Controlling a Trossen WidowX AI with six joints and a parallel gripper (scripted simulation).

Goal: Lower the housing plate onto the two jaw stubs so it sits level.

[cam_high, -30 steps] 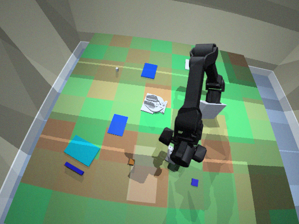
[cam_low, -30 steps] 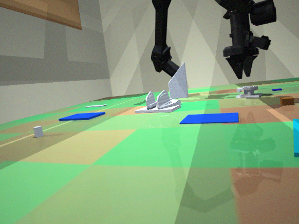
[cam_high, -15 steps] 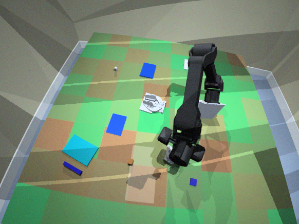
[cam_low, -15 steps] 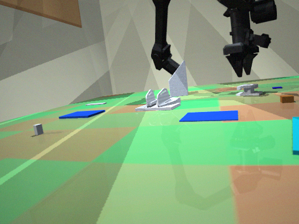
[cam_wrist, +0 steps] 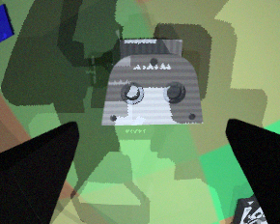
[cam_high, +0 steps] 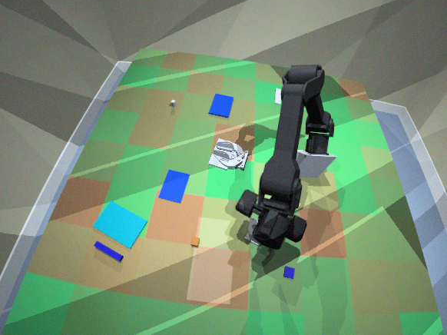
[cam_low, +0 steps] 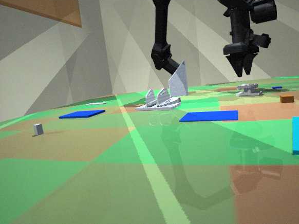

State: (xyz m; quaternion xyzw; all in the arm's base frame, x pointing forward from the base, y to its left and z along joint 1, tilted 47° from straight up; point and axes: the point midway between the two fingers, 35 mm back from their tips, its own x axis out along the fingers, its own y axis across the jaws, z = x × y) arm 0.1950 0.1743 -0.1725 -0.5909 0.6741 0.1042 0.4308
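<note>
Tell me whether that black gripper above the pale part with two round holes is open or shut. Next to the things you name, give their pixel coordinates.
Open: the black gripper's [cam_high: 274, 242] [cam_low: 244, 75] [cam_wrist: 153, 126] two fingers stand wide apart, nothing between them.

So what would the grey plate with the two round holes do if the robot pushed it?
The grey housing plate would probably stay stiff, since its edges look straight and hard. It likely wouldn't roll, because its base looks flat. A high push might tip it, though, as its top stands up off the floor.
</note>
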